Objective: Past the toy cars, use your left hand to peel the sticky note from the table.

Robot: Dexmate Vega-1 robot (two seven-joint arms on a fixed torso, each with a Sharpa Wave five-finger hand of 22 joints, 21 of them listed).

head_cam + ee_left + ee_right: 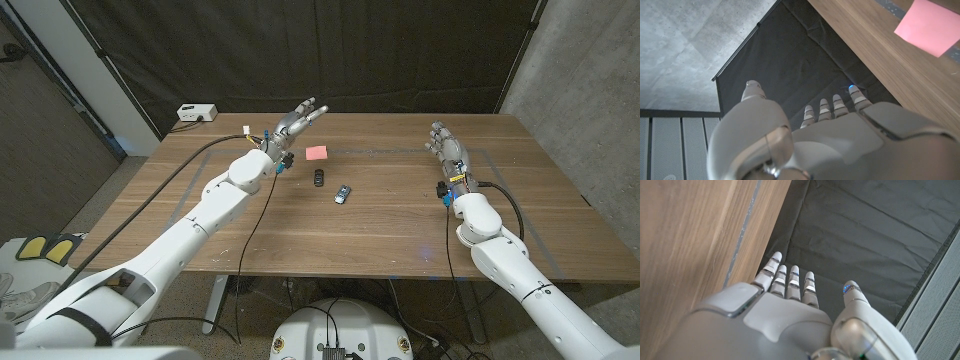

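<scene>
1. While our left hand [296, 122] hovers with fingers spread and empty, the note [316, 153] lies flat just to its right, beyond the cars [330, 186].
2. Our right hand [447, 148], fingers together, waits far off.

We see two arms in glossy white rounded shells, fat joints at elbow and wrist. Left arm [190, 235]: black band near shoulder, black cable running loose alongside forearm, small blue and yellow bits at wrist. Right arm [510, 265]: black cable looping by wrist, small blue part there too. Left hand [290, 127] and right hand [447, 148]: pale grey-white backs, silver segmented fingers [792, 282] with dark gaps. We note blue light on one fingertip [852, 89] of each hand.
</scene>
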